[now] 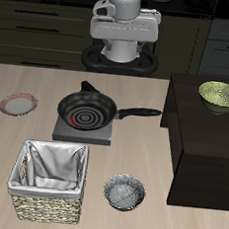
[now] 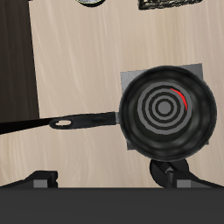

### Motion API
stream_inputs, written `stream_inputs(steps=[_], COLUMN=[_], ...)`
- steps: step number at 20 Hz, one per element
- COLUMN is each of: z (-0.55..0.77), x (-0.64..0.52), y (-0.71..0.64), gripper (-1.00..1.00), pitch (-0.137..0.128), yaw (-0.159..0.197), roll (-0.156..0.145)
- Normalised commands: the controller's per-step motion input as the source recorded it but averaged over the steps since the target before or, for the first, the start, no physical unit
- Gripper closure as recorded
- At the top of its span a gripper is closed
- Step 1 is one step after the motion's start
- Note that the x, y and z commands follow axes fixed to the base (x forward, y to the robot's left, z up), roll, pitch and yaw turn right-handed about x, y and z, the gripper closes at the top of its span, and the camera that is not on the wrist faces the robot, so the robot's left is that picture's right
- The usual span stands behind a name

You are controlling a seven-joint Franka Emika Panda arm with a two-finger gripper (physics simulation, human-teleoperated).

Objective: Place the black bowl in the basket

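Exterior view says basically nothing's done yet: the black bowl sits on the counter near the front edge, just beside the basket, untouched. The whole pick and drop is left, I'd say. The fingers stand open, they're visible in the wrist view. Light wood counter, frying pan on a burner, dark cabinets behind.

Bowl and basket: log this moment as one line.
bowl: on table beside basket, ungrasped | basket: empty | arm: raised at table's back, above pan | fingers: open | step: approach pending
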Motion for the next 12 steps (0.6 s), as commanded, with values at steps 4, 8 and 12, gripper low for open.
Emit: stream_inputs(steps=[4,8,12], z=[-0.04,-0.03,-0.02], x=[0.33,0.34,0.5], y=[0.04,0.02,0.05], gripper=[-1.0,-1.0,-1.0], pitch=[-0.009,0.009,0.013], yaw=[0.069,0.005,-0.008], roll=[0.014,0.007,-0.019])
